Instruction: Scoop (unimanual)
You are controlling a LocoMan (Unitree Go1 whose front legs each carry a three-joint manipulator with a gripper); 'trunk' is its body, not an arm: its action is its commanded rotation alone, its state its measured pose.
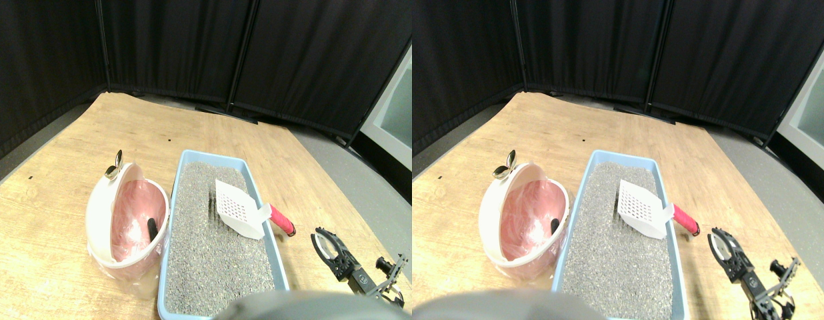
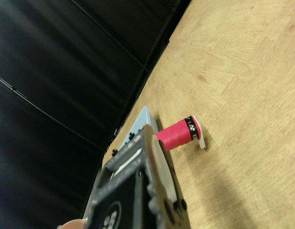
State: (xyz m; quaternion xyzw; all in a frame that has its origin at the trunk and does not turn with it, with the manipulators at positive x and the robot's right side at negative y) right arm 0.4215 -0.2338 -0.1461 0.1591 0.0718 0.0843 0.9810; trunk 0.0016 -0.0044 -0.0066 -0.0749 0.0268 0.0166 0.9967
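Observation:
A white slotted scoop [image 1: 237, 207] lies tilted in the grey litter of the blue tray [image 1: 261, 193], its red wrapped handle [image 1: 283, 221] sticking out over the tray's right rim. My right gripper [image 1: 327, 245] hovers over the wooden floor to the right of the handle, apart from it. In the wrist view the red handle [image 2: 178, 134] shows just beyond the dark jaw frame, with nothing around it. A pink and white lidded bin [image 1: 127, 220] stands open left of the tray, a small dark object [image 1: 152, 229] inside it.
The wooden board [image 1: 65, 173] carries everything and ends at grey floor on the right. Black curtain panels [image 1: 185, 47] close off the back and left. A small metal clip [image 1: 114, 167] sits at the bin's far rim.

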